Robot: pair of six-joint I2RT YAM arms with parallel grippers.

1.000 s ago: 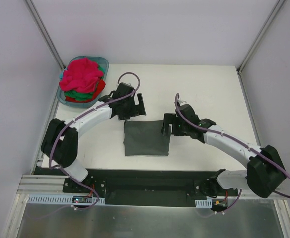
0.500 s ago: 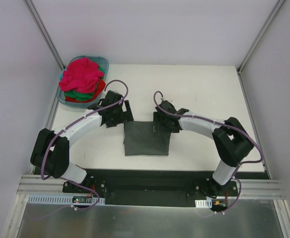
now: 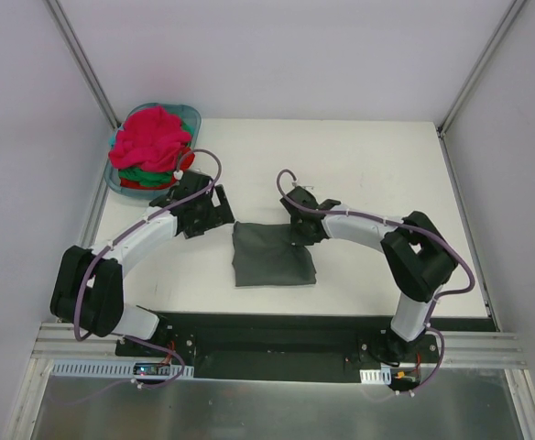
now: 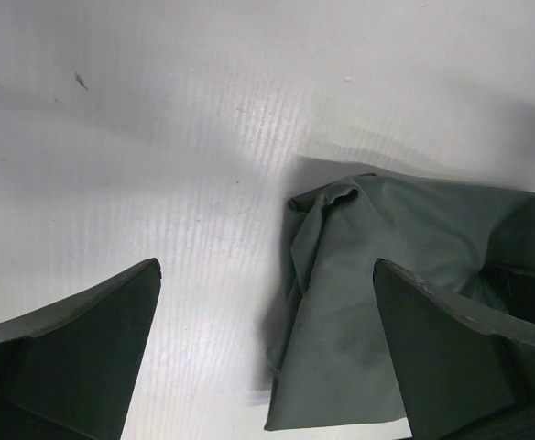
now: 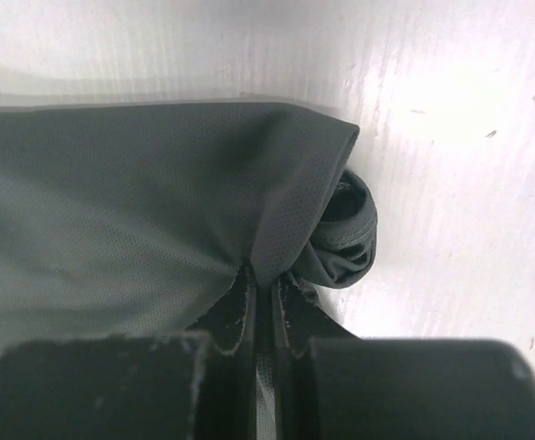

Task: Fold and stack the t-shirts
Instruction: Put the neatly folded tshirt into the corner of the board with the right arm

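Item: charcoal t-shirt (image 3: 272, 259), folded to a rough rectangle, flat on the white table (image 3: 377, 165). Right gripper (image 5: 266, 282): fingers pressed together on a pinch of cloth at the shirt's far right corner, with a small rolled tuck of fabric just beyond the tips and to their right; the body of the shirt spreads away to the gripper's left. Left gripper (image 4: 266, 271): fingers wide apart, holding nothing; the shirt's far left corner lies ahead of it, between the fingers but nearer the right-hand one, and whether that finger touches the cloth cannot be told. Step in hand, as judged: pulling the folded shirt a little to the right with the right gripper alone. Recommended handling: keep the left fingers clear of the crumpled corner, and move the shirt gently with the right gripper alone. Remaining stock: pink-red, green and red t-shirts (image 3: 153, 137) heaped in a teal basket (image 3: 192, 114), behind the left gripper and well apart from the right.
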